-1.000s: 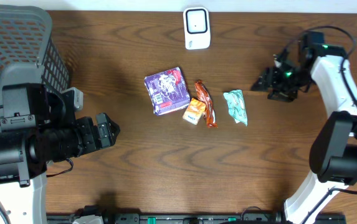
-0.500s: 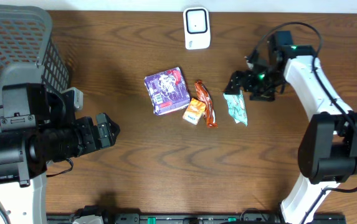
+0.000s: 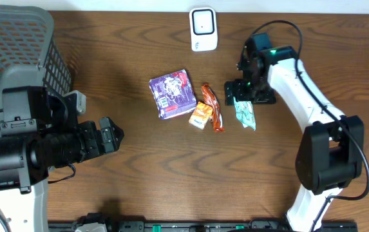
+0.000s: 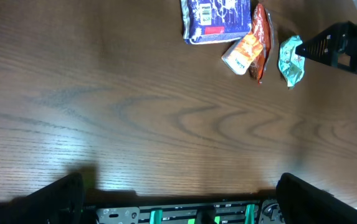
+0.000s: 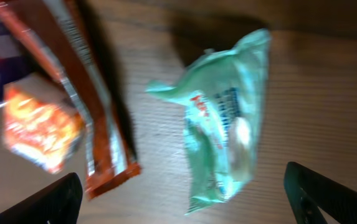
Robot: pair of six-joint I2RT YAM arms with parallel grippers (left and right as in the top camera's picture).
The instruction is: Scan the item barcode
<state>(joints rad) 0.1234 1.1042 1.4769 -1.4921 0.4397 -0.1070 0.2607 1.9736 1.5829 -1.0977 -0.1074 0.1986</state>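
- Wide open on the right gripper (image 5: 187, 202): fingers (image 5: 47, 202) spread to the lower corners of the right wrist view, gripping nothing, poised over the mint-green packet (image 5: 228, 124); not touching it.
- Wide open too on the left gripper (image 4: 184, 199), empty, well apart from the items, near the basket (image 3: 17, 38).
- Seen from overhead alone: the white scanner (image 3: 203, 29) at the far edge of the table (image 3: 139, 180), well apart from the packet.
- Clearest from the left wrist: a barcode (image 4: 206, 11) on the purple packet (image 4: 217, 18).
- Seen from the right wrist alone: red and blue print on the green packet, too blurred to read.
- Crumpled and lying flat on the wood, rightmost of the row, near the long orange-red wrapper (image 5: 85, 87), with a small orange packet (image 5: 41, 127) against that wrapper's other side.
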